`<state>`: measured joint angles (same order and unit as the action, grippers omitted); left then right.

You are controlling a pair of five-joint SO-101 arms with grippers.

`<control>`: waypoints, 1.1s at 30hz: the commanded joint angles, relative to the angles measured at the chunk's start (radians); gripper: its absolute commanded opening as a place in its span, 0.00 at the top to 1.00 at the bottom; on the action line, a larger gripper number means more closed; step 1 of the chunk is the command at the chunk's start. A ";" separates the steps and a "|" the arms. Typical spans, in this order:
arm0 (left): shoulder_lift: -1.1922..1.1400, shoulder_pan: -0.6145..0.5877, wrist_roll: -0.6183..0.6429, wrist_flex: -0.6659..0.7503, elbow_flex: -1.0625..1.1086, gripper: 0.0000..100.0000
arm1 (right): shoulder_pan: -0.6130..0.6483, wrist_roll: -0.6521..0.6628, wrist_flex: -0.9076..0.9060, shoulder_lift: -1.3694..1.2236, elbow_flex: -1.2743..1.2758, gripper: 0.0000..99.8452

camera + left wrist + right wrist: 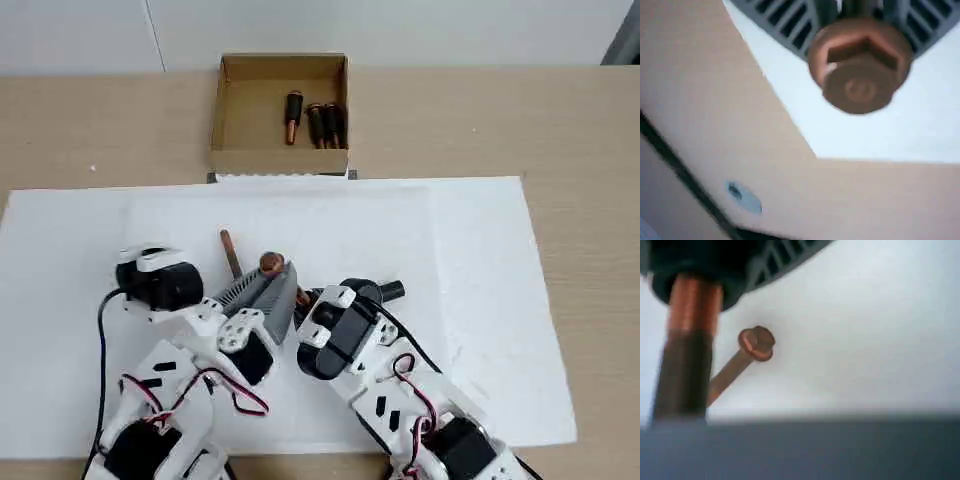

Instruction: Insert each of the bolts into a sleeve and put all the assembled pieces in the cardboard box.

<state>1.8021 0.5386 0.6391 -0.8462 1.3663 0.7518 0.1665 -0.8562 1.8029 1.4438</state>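
Picking out, from the left, a loose bolt (231,253) flat on the white sheet (480,260), then the left gripper (272,274) clamped on a second bolt (860,75) near its head, and close beside it the right gripper (303,297) pinched round a sleeve (682,375), with three finished pieces (318,124) in the cardboard box (228,110) beyond. Could well jam or drop if bolt tip and sleeve mouth meet off-line. Gives the hex head square-on from the left wrist, a mere dot overhead; gives the sleeve close-up from the right wrist.
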 commanded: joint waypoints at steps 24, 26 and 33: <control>0.006 -0.035 -0.133 -0.104 -0.105 0.82 | 0.010 0.009 0.025 0.008 -0.026 1.00; 0.006 -0.035 -0.135 -0.104 -0.111 0.82 | 0.010 0.009 0.025 0.008 -0.029 1.00; 0.009 -0.146 -0.199 -0.101 -0.150 0.99 | 0.001 0.008 0.018 0.008 -0.057 1.00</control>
<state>1.8052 0.4419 0.4918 -0.9459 1.2574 0.7518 0.1665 -0.8562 1.8013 1.4438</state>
